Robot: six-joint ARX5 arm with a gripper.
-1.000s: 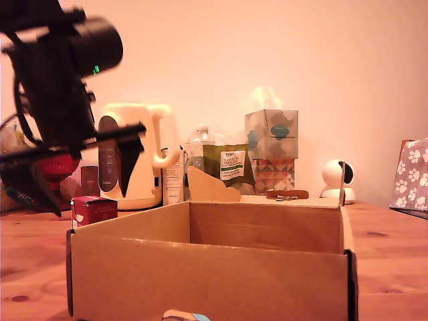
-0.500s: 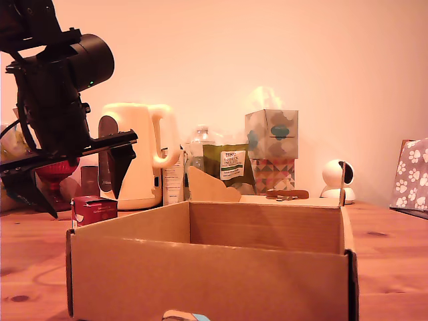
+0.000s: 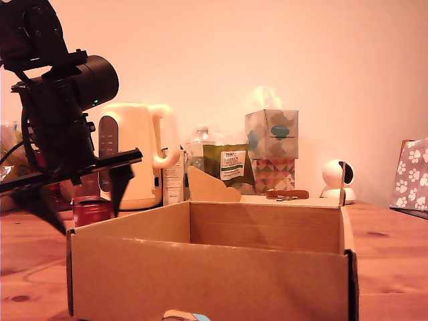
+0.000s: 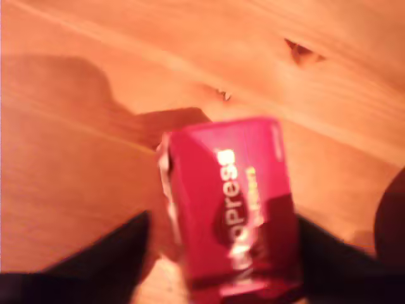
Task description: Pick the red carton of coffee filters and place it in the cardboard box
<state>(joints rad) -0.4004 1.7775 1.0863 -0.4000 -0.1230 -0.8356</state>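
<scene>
Red carton of coffee filters (image 4: 221, 190), standing on the wooden table (image 4: 76, 126) between the two dark fingers (image 4: 95, 263) of the gripper (image 3: 89, 222). Fingers spread wide apart, one on each side of the carton, tips at about its height. Wrist view blurred, so contact with the carton's sides not discernible. White "Press" lettering legible on the carton's upper face in the wrist view, with a dark shadow on the wood beside it.

In the exterior view, only a dim red part of the carton seen between the fingers, resting on the table outside the cardboard box (image 3: 207, 267), just behind the box's near corner at the exterior view's left. Black arm (image 3: 57, 114) rising from the gripper toward the upper corner at the exterior view's left, with a small green light on its cylindrical housing.

Cardboard box open at the top, filling the foreground, low walls upright, a curved flap raised at its far side. Brown strap-like item (image 3: 287, 194) lying at the box's far edge.

Behind the gripper, a cream kettle (image 3: 137, 154). Further toward the exterior view's right along the back wall: a clear bottle (image 3: 199, 144), a green pouch (image 3: 231, 164), two stacked patterned tissue boxes (image 3: 272, 150), a small white round camera (image 3: 336, 179) and, at the edge, a paw-print bag (image 3: 411, 174).
</scene>
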